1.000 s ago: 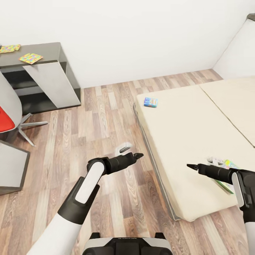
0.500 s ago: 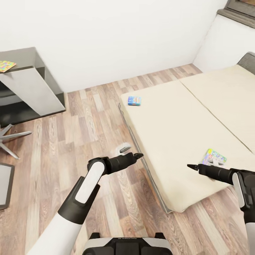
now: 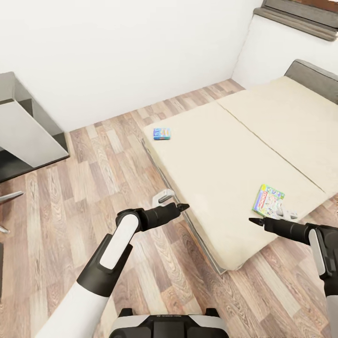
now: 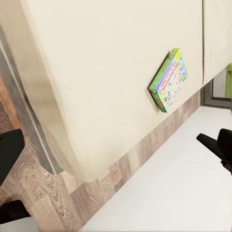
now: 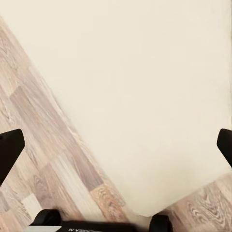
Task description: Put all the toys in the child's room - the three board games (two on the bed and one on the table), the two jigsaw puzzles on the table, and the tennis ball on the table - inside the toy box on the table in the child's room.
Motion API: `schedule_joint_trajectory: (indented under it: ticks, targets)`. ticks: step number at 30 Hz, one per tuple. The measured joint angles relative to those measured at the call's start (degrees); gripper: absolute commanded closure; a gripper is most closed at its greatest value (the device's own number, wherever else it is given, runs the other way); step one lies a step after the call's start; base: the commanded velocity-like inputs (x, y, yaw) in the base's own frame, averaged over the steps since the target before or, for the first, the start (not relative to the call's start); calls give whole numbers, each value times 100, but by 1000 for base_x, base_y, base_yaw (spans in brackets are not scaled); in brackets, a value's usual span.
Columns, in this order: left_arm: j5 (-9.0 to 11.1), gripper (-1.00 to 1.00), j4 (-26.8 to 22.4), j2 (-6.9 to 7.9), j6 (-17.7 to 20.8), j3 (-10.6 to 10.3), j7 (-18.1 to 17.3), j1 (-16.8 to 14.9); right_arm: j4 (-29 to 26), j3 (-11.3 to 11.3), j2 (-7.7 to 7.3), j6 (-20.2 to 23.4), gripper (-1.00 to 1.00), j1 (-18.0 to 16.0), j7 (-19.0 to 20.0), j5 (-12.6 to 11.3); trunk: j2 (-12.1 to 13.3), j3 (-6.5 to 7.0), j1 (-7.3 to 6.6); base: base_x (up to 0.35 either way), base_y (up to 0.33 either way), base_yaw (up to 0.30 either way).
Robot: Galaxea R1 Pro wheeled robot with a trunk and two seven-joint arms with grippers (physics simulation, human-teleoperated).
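Your two board games, the Monopoly box point(image 3: 268, 200) and the small blue box point(image 3: 162, 134), lie uncollected on the bed point(image 3: 225, 164); both grippers' jaws gape wide, empty.

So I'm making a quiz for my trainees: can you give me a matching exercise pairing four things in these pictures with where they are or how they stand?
Things:
1. blue game box
2. Monopoly box
3. left tool
4. grey headboard

Places or states:
A. over the wood floor, holding nothing
B. at the bed's far end
C. on the mattress corner nearest the wall
D. on the mattress close to the right tool

Pairs: 1-C, 2-D, 3-A, 4-B
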Motion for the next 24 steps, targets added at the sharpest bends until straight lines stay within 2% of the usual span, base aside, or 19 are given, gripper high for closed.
schedule_joint_trajectory:
  ticks: [16, 24]
  targets:
    - [-13, -100, 19, 5, 0, 6, -10, 2, 0, 6, 6, 0, -100, 0, -5, 0, 0, 0, -1, 54, 273, -282]
    - [-51, -100, 11, -1, -4, -56, -28, 2, -2, 6, 8, 2, -100, -2, -7, 2, 0, 0, 0, 58, 145, -282]
